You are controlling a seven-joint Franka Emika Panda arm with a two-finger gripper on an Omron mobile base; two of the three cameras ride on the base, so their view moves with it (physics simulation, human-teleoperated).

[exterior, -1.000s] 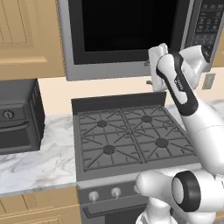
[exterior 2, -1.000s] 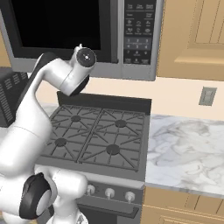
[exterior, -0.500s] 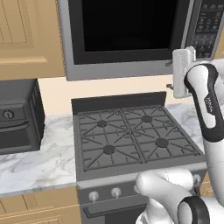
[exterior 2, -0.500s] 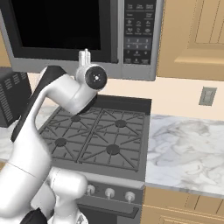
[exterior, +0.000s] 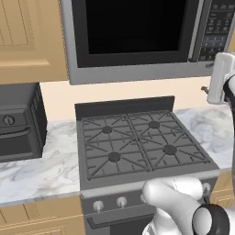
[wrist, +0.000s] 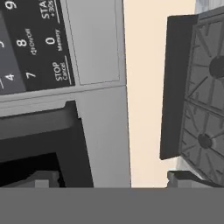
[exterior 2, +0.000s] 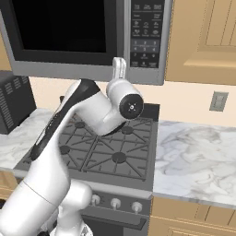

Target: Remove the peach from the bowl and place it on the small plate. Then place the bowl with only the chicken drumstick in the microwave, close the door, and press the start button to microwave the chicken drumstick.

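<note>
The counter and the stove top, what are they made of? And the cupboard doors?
The counter looks like polished marble or stone: white with grey veins. It is a rendered scene, so that is only its look. The stove top looks like dark matte metal, maybe cast iron: grey grates over round burners. The cupboard doors look like light tan wood, smooth with raised panels.

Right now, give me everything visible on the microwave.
The microwave is a grey steel unit mounted above the stove, between tan wood cabinets. Its door is shut, with a wide dark window in a grey frame. A tall dark keypad runs down its right side; the hand view shows white digits and a STOP/Cancel key. The inside cannot be seen through the window. The open gripper sits just under the keypad end; contact cannot be judged.
</note>
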